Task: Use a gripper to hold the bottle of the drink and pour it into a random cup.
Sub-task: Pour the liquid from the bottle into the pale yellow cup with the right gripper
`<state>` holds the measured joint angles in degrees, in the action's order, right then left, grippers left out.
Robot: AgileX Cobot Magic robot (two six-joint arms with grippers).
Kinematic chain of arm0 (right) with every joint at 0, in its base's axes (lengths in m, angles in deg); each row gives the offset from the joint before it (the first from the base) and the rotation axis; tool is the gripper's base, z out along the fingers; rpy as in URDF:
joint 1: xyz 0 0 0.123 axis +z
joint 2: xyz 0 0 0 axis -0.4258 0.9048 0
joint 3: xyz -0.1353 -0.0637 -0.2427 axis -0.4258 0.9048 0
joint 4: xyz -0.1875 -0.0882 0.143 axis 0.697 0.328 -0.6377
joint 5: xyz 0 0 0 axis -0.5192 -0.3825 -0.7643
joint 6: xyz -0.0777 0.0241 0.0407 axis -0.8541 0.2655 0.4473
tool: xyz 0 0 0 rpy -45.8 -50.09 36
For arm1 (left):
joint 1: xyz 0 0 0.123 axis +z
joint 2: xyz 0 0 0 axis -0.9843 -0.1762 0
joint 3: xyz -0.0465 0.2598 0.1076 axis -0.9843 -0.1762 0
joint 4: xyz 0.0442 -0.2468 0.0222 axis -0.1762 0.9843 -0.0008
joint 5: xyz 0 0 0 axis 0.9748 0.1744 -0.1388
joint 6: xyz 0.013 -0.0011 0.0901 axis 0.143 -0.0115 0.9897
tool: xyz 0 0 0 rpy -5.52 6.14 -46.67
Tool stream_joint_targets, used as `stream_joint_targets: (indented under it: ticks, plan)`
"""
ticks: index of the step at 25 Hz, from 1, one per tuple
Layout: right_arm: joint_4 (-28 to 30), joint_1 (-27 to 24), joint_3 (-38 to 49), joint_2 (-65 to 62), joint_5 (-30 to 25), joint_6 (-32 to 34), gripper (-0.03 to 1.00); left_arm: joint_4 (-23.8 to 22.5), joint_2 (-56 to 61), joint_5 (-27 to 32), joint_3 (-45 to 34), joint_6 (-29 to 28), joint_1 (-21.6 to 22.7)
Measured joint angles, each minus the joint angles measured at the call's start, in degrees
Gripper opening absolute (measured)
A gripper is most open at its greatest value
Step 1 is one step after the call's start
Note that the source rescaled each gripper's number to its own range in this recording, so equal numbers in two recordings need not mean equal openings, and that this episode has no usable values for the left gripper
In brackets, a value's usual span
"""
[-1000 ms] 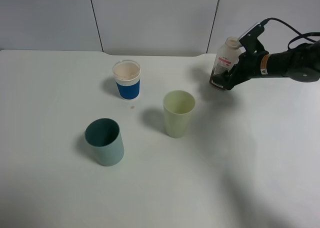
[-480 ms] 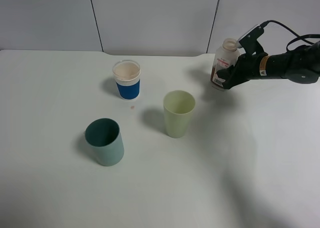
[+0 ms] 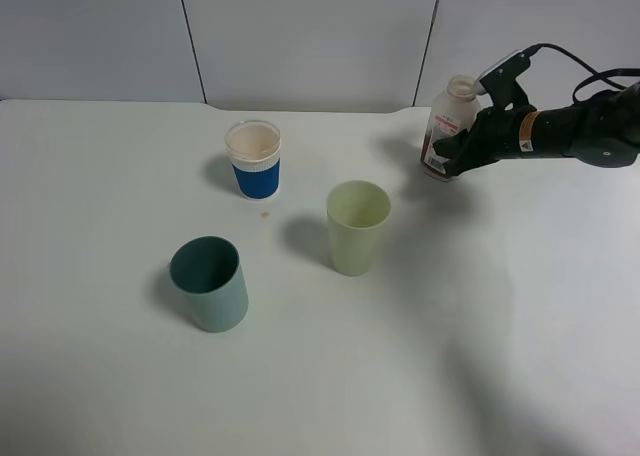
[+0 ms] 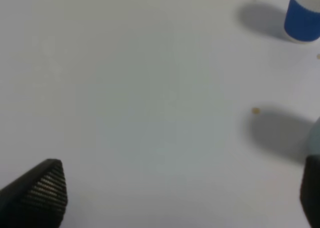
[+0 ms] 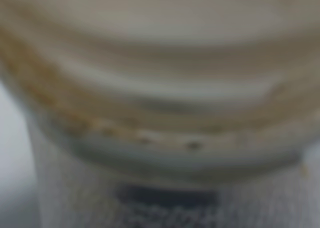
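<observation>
1. Left gripper: jaws spread wide with nothing between them, hanging over bare table. It looks parked to stay out of the pour.
2. Teal cup: nearest, upright, mouth open, well apart from the bottle.
3. Cup, pale yellow-green: upright mid-table, mouth open. It is the closest of the three to the bottle, so probably the easiest target.
4. Paper cup: further back and left of the cup, with a small speck on the table just in front of it.
5. Bottle: far right, near upright, neck up and mouth uncapped. It looks still on the table. Upright keeps the drink in during the carry. It is still well apart from the cup and not over it.
6. Right gripper: pinching the bottle low on its body from the side, which leaves the neck free for tipping. The wrist view is only the blurred neck filling the frame.
7. Versus a second ago: the bottle's height and lean look about the same. There is almost no change over the last half second. The cups and speck haven't moved.
</observation>
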<state>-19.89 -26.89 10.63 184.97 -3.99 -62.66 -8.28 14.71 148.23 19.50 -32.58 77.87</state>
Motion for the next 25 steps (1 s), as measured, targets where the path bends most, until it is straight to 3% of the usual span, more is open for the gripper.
stream_joint_targets:
  ticks: [8,13,19,25]
  plan:
    - [0.5,0.0,0.1,-4.6,2.3,6.0,0.0,0.0,0.0,0.0,0.0,0.0,0.0]
    - [5.9,0.9,0.1,-7.5,2.2,9.0,0.0,0.3,0.0,0.0,0.0,0.0,0.0]
    - [10.0,3.8,0.1,-11.6,-2.4,14.6,0.0,0.0,0.0,0.0,0.0,0.0,0.0]
    - [10.6,7.4,0.1,-15.4,-6.7,15.5,0.0,0.0,0.0,0.0,0.0,0.0,0.0]
